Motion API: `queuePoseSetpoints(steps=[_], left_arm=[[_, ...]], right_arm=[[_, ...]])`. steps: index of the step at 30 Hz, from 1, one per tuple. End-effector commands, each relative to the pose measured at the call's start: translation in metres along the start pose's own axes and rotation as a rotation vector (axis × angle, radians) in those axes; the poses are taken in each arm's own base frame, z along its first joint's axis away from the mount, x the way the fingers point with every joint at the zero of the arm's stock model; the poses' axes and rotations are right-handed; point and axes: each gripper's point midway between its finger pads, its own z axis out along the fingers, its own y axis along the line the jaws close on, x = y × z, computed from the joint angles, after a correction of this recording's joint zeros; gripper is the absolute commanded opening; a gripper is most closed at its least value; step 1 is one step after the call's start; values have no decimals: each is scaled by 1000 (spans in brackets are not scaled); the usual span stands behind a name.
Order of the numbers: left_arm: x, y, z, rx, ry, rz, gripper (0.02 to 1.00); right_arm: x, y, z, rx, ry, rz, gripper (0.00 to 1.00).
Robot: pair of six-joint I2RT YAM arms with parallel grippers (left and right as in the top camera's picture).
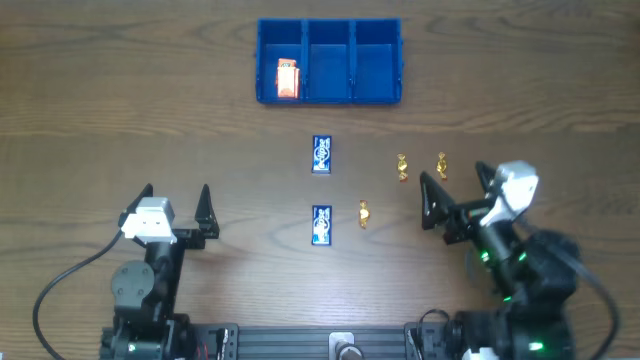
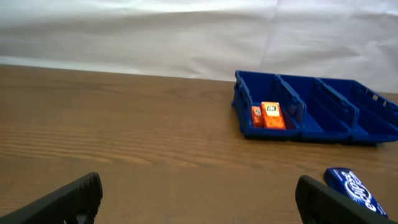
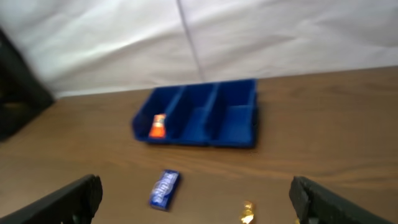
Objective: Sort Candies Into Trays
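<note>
A blue three-compartment tray (image 1: 377, 65) stands at the far middle of the table, with two orange candies (image 1: 288, 78) in its left compartment. Nearer lie two blue-wrapped candies (image 1: 321, 155) (image 1: 321, 224) and three gold-wrapped candies (image 1: 402, 166) (image 1: 441, 164) (image 1: 364, 213). My left gripper (image 1: 176, 203) is open at the near left, holding nothing; its wrist view shows the tray (image 2: 326, 115), orange candies (image 2: 269, 116) and one blue candy (image 2: 354, 186). My right gripper (image 1: 453, 180) is open beside the gold candies; its wrist view shows the tray (image 3: 233, 118), a blue candy (image 3: 165, 189) and a gold candy (image 3: 247, 211).
The tray's middle and right compartments hold nothing. Bare wooden tabletop spreads to the left and right of the candies. A white backdrop rises behind the table's far edge.
</note>
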Motion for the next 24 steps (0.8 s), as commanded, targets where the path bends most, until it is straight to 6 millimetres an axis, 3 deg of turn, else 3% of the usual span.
queuePoseSetpoints(steps=[1,3,6,9,13,16,20,24], left_arm=[[18,4,1,-17,57,7,998],[18,4,1,-17,57,7,998],[18,4,1,-17,57,7,998],[18,4,1,-17,57,7,998],[18,4,1,-17,57,7,998],[18,4,1,-17,57,7,996],[18,4,1,-17,57,7,996],[18,4,1,-17,57,7,998]], right_arm=[[-30,28,11,-79,195,64,998],[-25,32,23,-81,322,102,998],[-4,43,42,-97,519,138,998],[42,63,60,-127,754,159,998],[117,75,77,38,1015,150,998],[163,90,78,127,1145,116,998],[204,97,77,276,1210,84,998],[237,105,80,313,1263,41,998]])
